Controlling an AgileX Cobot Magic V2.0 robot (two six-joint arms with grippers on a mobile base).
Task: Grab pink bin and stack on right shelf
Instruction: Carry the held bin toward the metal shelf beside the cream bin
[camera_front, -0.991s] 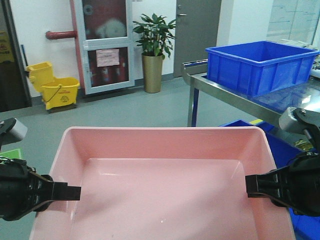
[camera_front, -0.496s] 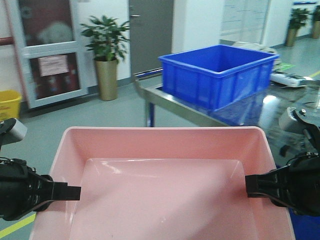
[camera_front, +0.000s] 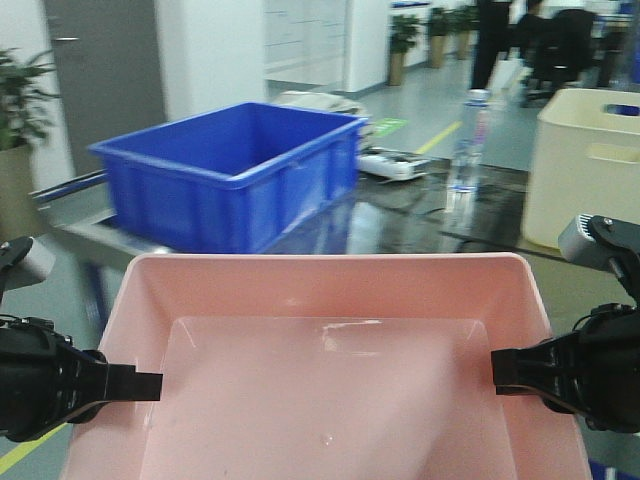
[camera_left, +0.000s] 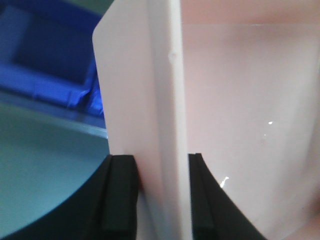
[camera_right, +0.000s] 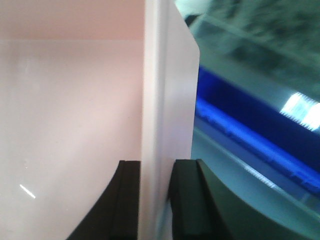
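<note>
pink bin (camera_front: 330, 385) gripped both sides: left gripper (camera_left: 161, 167) pinches left wall, right gripper (camera_right: 156, 170) pinches right wall.

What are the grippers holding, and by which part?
Both hold the pink bin: the left gripper pinches its left side wall, the right gripper its right wall.

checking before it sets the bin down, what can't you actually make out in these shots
- Shelf top nearest the robot: front view, hidden behind the far wall of the pink bin; the rest is blurred.
- Bin underside: front view, hidden by its own floor; near rim cut off by the bottom edge.
- Cream bin: front view, cut off by the right edge.
- Wrist views: bin wall fills them, background blurred.
</note>
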